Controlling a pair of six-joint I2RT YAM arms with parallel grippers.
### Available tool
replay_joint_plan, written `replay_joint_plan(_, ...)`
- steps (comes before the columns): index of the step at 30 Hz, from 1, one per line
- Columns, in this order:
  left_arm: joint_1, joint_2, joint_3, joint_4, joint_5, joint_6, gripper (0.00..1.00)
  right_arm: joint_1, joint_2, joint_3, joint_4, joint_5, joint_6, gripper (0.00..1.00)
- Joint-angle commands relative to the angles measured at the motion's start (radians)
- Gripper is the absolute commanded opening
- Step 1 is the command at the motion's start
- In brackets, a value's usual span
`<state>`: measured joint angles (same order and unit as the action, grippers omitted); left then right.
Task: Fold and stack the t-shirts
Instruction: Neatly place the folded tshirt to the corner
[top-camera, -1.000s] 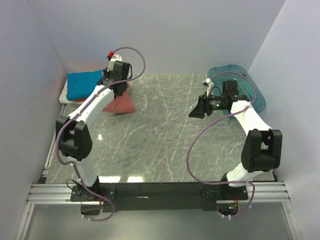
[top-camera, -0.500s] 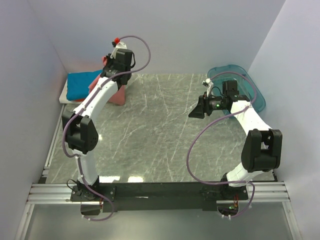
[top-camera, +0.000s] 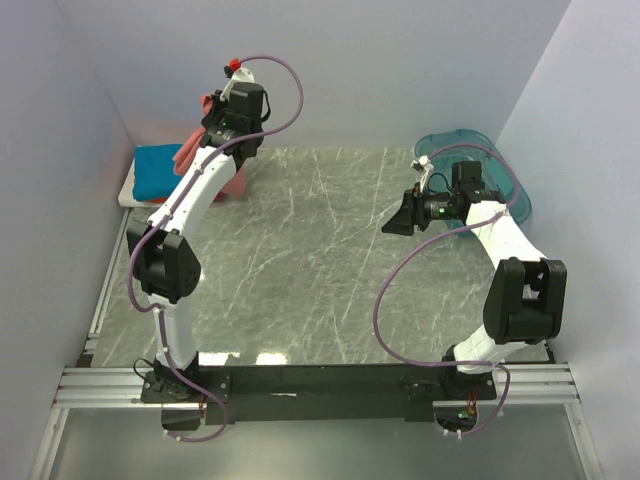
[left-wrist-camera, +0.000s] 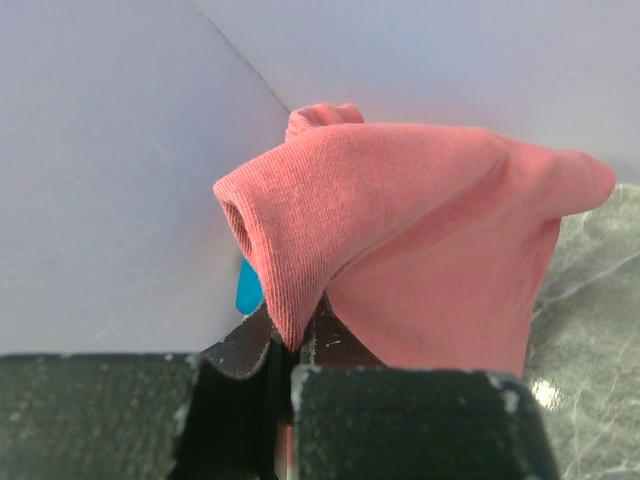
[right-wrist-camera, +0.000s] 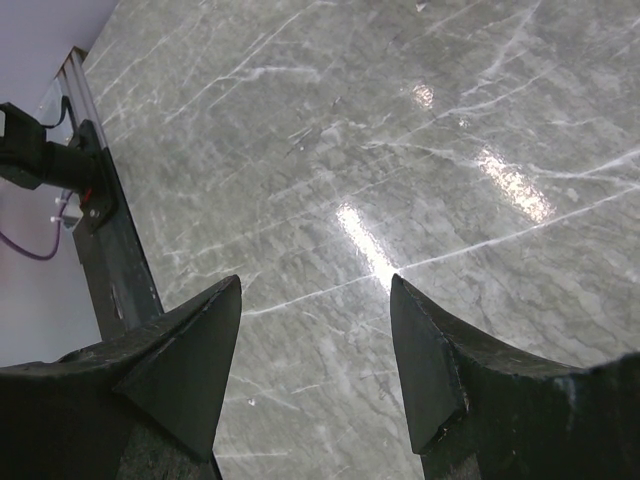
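Note:
The salmon-pink t-shirt (left-wrist-camera: 420, 230) hangs bunched from my left gripper (left-wrist-camera: 290, 345), which is shut on a fold of it. In the top view that gripper (top-camera: 213, 125) is raised in the far left corner, and the pink t-shirt (top-camera: 237, 184) dangles beside the arm, over the table's back edge. A folded bright blue t-shirt (top-camera: 155, 170) lies just left of it on a white one (top-camera: 128, 196); a blue sliver (left-wrist-camera: 247, 288) shows behind the pink cloth. My right gripper (top-camera: 400, 215) (right-wrist-camera: 315, 300) hovers open over bare table, holding nothing.
A translucent teal bin (top-camera: 505, 178) stands at the far right behind the right arm. The grey marble tabletop (top-camera: 320, 260) spreads between the arms. White walls close in on the back and both sides; the metal rail (right-wrist-camera: 100, 230) runs along the near edge.
My left arm lifted the pink t-shirt off the table and carried it back and left toward the blue stack. The right arm barely shifted.

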<state>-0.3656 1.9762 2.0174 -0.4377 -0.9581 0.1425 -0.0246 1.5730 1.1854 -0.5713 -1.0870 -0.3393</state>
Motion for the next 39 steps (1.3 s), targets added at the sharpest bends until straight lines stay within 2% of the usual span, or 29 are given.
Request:
replay_joint_plan(1, -0.004, -0.02, 0.087, 0.057, -0.039, 0.046, 0.0, -0.005, -0.01, 0.02, -0.002, -0.028, -0.017, 0.68)
replay_joint_plan(16, 0.031, -0.011, 0.075, 0.088, -0.051, 0.072, 0.0, -0.014, -0.01, 0.02, -0.006, -0.039, -0.017, 0.68)
replay_joint_plan(39, 0.042, -0.08, 0.044, 0.096, -0.036, 0.074, 0.0, -0.02, -0.008, 0.022, -0.01, -0.047, -0.017, 0.68)
